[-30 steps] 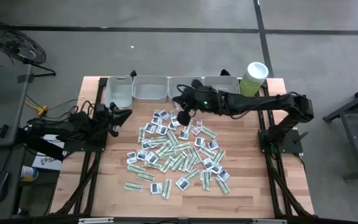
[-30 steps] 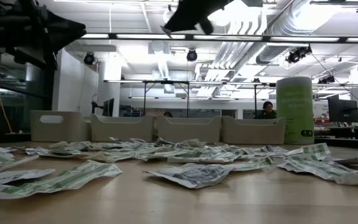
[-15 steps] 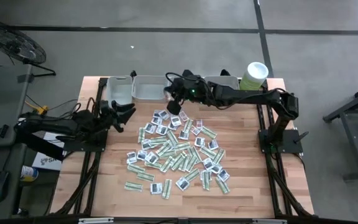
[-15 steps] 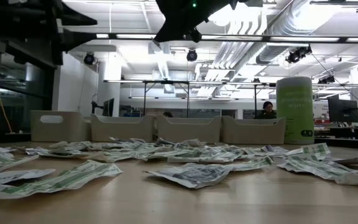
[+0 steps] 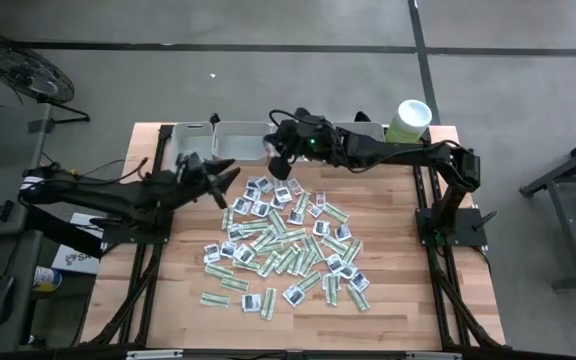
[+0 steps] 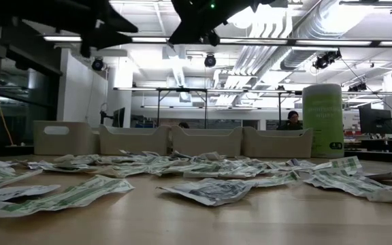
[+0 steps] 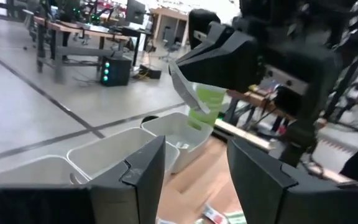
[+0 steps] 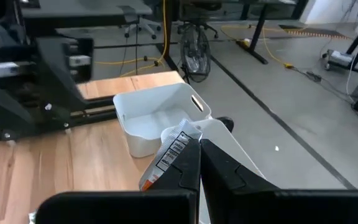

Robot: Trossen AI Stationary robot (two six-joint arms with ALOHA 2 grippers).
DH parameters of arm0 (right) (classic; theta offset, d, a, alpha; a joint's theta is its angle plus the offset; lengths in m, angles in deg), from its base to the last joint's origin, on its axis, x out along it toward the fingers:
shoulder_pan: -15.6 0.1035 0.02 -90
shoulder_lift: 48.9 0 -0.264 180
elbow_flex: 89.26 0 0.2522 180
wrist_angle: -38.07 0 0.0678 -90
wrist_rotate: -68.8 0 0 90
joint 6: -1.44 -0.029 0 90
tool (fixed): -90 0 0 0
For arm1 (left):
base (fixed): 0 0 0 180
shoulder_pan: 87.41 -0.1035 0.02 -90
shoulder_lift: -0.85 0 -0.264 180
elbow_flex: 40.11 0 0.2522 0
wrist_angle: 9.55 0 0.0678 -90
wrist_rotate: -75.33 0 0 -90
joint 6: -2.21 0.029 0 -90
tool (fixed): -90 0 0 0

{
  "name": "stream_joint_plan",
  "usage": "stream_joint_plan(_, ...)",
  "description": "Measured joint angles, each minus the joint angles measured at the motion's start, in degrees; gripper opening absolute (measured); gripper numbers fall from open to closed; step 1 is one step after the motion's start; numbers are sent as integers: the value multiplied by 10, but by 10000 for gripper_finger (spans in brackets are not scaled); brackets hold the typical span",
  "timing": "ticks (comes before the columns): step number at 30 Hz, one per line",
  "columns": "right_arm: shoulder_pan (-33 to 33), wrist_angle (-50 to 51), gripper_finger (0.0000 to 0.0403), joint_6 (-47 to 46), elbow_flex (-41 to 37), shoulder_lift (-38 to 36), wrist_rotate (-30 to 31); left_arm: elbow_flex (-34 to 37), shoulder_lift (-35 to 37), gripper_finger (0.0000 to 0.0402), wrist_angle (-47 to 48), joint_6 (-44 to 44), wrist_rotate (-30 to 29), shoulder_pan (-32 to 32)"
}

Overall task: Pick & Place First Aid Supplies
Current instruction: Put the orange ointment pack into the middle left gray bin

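Many small flat sachets [image 5: 288, 240] lie spread over the middle of the wooden table [image 5: 398, 290], some green-white strips, some squarish white with dark marks. My right gripper [image 5: 276, 163] is raised near the far edge, by the grey trays [image 5: 240, 142], and is shut on one white sachet [image 8: 174, 149]. My left gripper [image 5: 230, 174] hovers open just left of it, above the table, with nothing between its fingers [image 7: 138, 171]. The left wrist view shows the right gripper [image 7: 229, 56] with the sachet [image 7: 182, 84] ahead. My right gripper pinches one end of the white sachet [image 8: 180, 163] between its two fingers. The fingers come from the table's right, nearly level and tipped a little down. The rest of the sachet sticks out past the fingertips, lifted clear above the trays.
Several grey trays [image 6: 135, 139] stand in a row along the far edge. A tall pale green tub [image 5: 408, 122] with a white lid stands at the far right corner. Bare wood shows at the table's left [image 5: 183, 260] and along its near edge.
My right gripper has carried the sachet from above the far end of the pile toward the far edge and the left, up to the trays. My left gripper has risen and gone toward the table's right, from the left edge toward the right gripper.
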Motion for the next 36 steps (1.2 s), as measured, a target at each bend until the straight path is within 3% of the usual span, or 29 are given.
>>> stream_joint_plan(7,1,-12,0,-19,0,0,36,-86,-128,172,1,74,12,-47)
stream_joint_plan(10,1,-11,0,-32,0,0,89,-115,-163,172,4,87,10,-52)
stream_joint_plan(13,1,-11,0,-47,0,0,97,-137,-190,172,4,99,-14,-51)
stream_joint_plan(22,13,-12,0,36,0,0,82,-174,-228,172,5,96,-36,-72)
stream_joint_plan(27,16,-15,0,46,0,0,75,-182,-231,172,4,72,2,-91)
stream_joint_plan(36,16,-16,0,73,0,0,70,-182,-238,172,3,27,16,-92)
